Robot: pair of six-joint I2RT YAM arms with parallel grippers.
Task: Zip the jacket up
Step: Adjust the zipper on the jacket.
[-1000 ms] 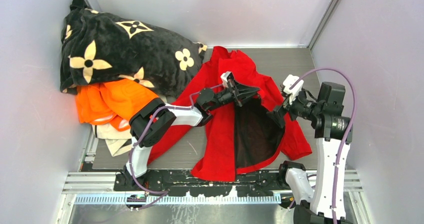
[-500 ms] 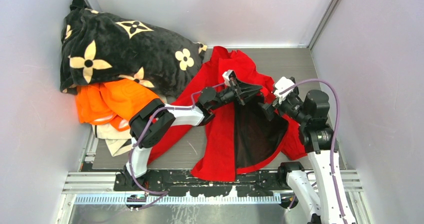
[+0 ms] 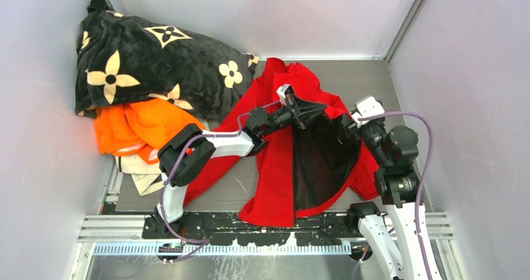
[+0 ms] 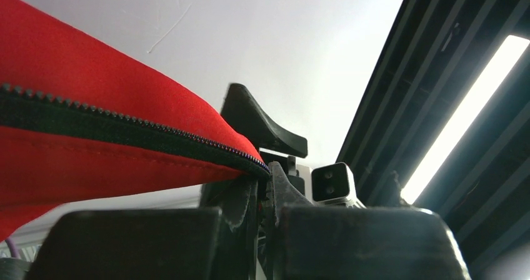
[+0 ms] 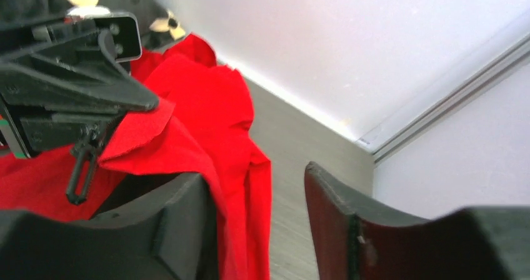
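Observation:
The red jacket lies open on the grey table, its dark lining facing up. My left gripper is shut on the jacket's front edge near the collar. In the left wrist view the red cloth and its black zip tape end pinched in my left gripper. My right gripper is open just right of it, over the jacket's right flap. In the right wrist view my right gripper stands wide apart, with red cloth against the left finger and nothing held.
A black flower-patterned blanket is piled at the back left, with an orange garment and a cream cloth below it. White walls close in on three sides. A metal rail runs along the near edge.
My right arm has swung, and its gripper has moved from the flap's middle back toward the collar, close to my left gripper. The left gripper has hardly moved and keeps its hold.

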